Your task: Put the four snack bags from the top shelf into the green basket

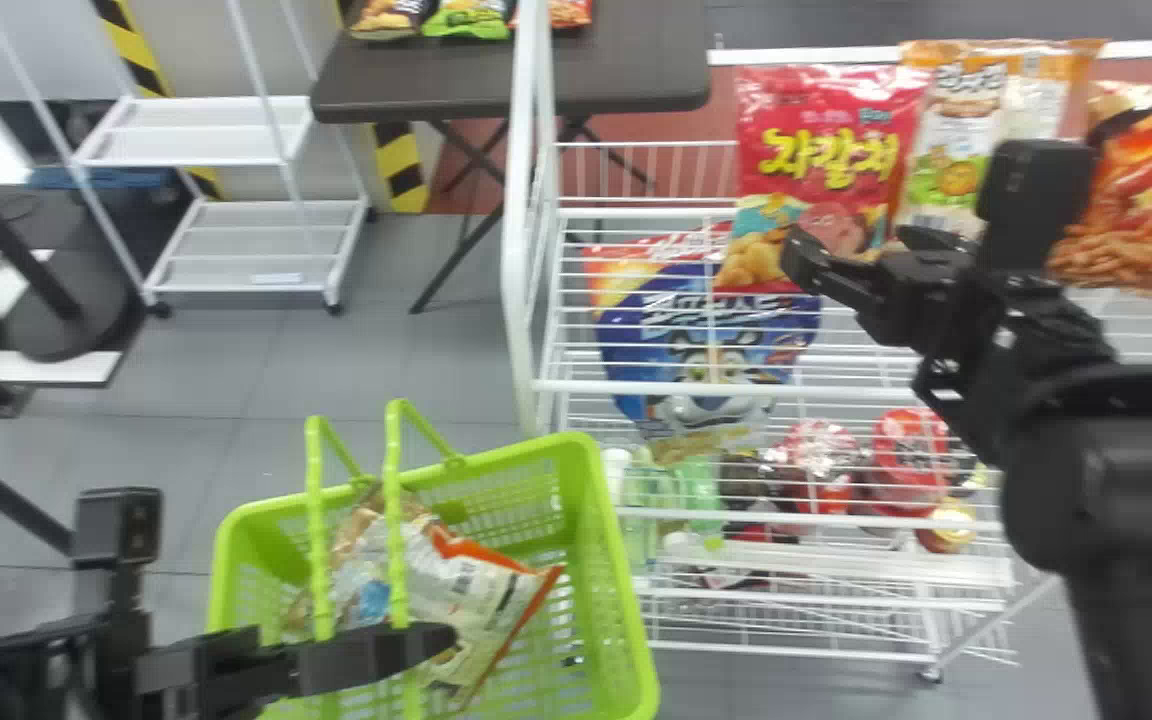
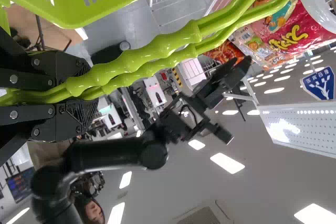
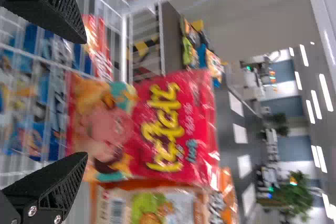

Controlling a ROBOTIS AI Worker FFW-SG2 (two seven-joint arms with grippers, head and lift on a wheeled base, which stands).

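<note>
Where the top shelf (image 1: 636, 387) carries its row of snacks, the red snack bag (image 1: 824, 150) stands upright, its long axis running up from the wires, its printed front turned toward the robot and its upper edge pointing upward. Close beside it, on the robot's right, an orange-and-white snack bag (image 1: 956, 150) also stands tall, and farther along comes an orange-red snack bag (image 1: 1151, 190) with its front to the robot as well. The right end effector (image 1: 854, 243) is at the lower part of the red bag, its two fingers spread well apart with nothing between the tips; whether one of them touches the bag I cannot tell. Beneath the shelf's wires sits a blue bag (image 1: 706, 340). Down by the rack, on the robot's left, the green basket (image 1: 626, 610) has its two handles (image 1: 396, 540) raised, and the left end effector (image 1: 421, 646) is clamped on them, both bars caught between its fingers. Inside the basket a white-and-orange bag (image 1: 476, 590) lies aslant, its long axis slanting across the floor of the basket, one orange-edged end toward the rack side. Behind, a dark counter (image 1: 626, 60) bears more bags (image 1: 471, 15).
</note>
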